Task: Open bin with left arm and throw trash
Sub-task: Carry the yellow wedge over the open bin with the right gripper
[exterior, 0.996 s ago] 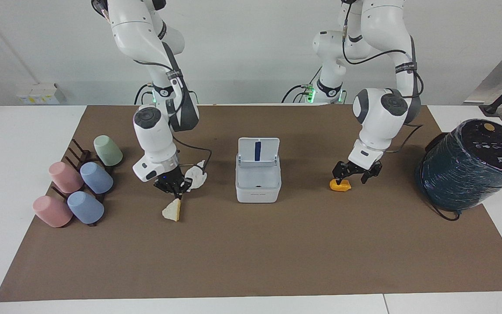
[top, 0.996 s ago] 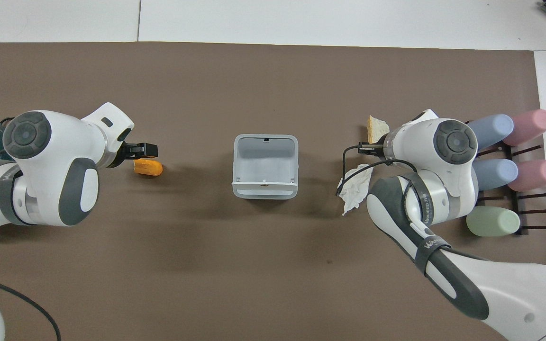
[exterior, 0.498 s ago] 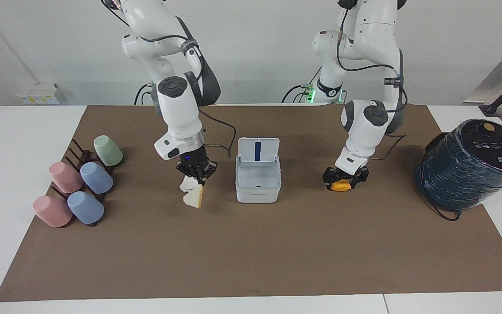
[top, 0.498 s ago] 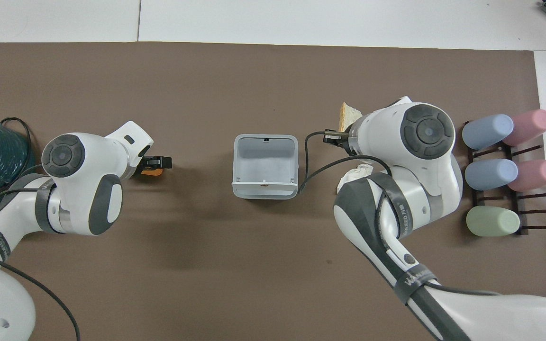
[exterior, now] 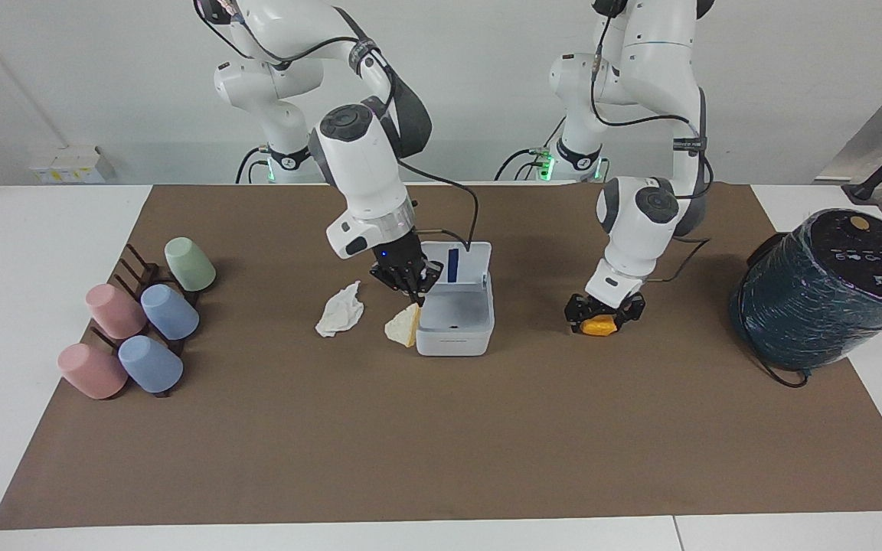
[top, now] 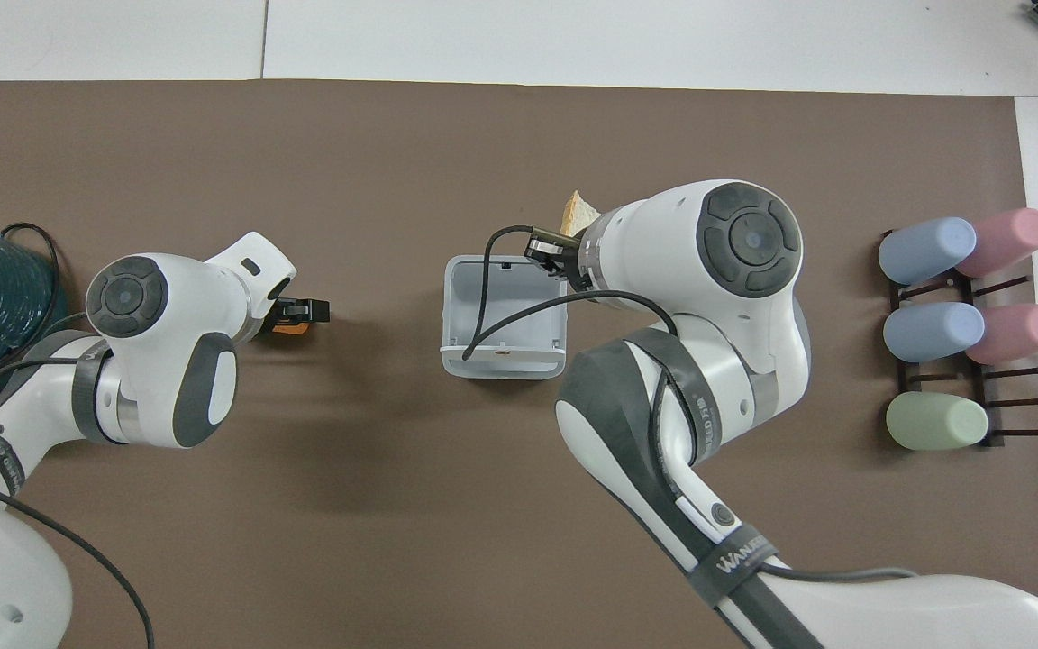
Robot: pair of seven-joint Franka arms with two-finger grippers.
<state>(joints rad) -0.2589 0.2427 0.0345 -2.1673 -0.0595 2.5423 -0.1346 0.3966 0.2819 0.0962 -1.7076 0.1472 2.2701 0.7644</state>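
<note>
The right claw (exterior: 415, 295), clamped on the cream wedge (exterior: 404, 326), has swung to the open bin's (exterior: 454, 337) edge; the left claw (exterior: 604, 310) straddles the orange lump (exterior: 599, 327), apart.

In the overhead view, white letters that look like "WANSEED" stand on the dark grey strap (top: 740, 561) around the right white jointed robot arm (top: 663, 361); no other writing is legible.

White table (exterior: 20, 252) under a brown mat (exterior: 441, 444); plain pale wall (exterior: 479, 76) by the robots' end.
</note>
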